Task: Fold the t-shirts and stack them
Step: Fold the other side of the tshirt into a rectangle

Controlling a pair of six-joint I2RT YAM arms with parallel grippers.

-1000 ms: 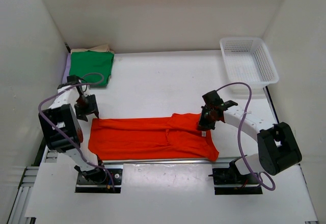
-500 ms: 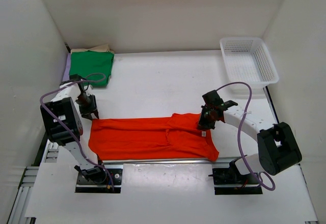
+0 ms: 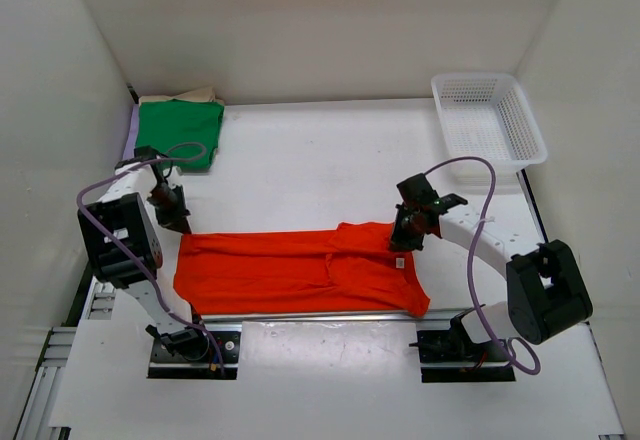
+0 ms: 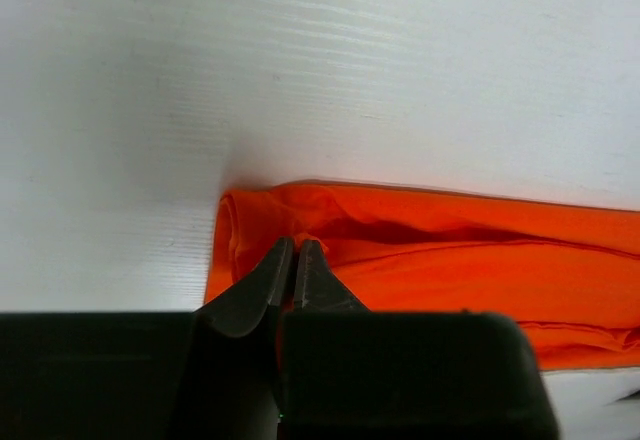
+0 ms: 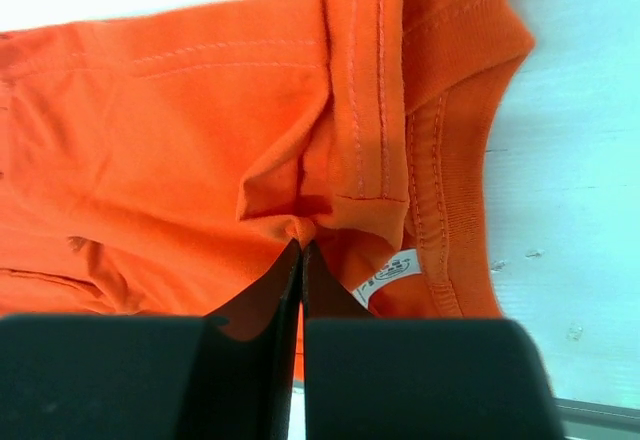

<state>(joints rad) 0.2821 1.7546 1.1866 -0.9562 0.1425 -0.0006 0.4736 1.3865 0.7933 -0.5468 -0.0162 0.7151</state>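
An orange-red t-shirt [image 3: 290,272] lies folded lengthwise across the near part of the table. My left gripper [image 3: 178,224] is at its far left corner, shut on a pinch of the orange cloth [image 4: 400,260]. My right gripper [image 3: 401,243] is at the collar end, shut on a fold of the same shirt [image 5: 200,140] beside the neck label [image 5: 392,272]. A folded green t-shirt [image 3: 180,132] lies at the back left on top of a beige one [image 3: 180,94], with a lilac edge [image 3: 132,132] showing at the left.
A white mesh basket [image 3: 487,118] stands at the back right. White walls close in the table on three sides. The metal rail [image 3: 320,315] with the arm bases runs along the near edge, just in front of the shirt.
The left gripper has closed from open onto the shirt's far left corner, and the left arm has shifted slightly. The right arm and the shirt have stayed put.
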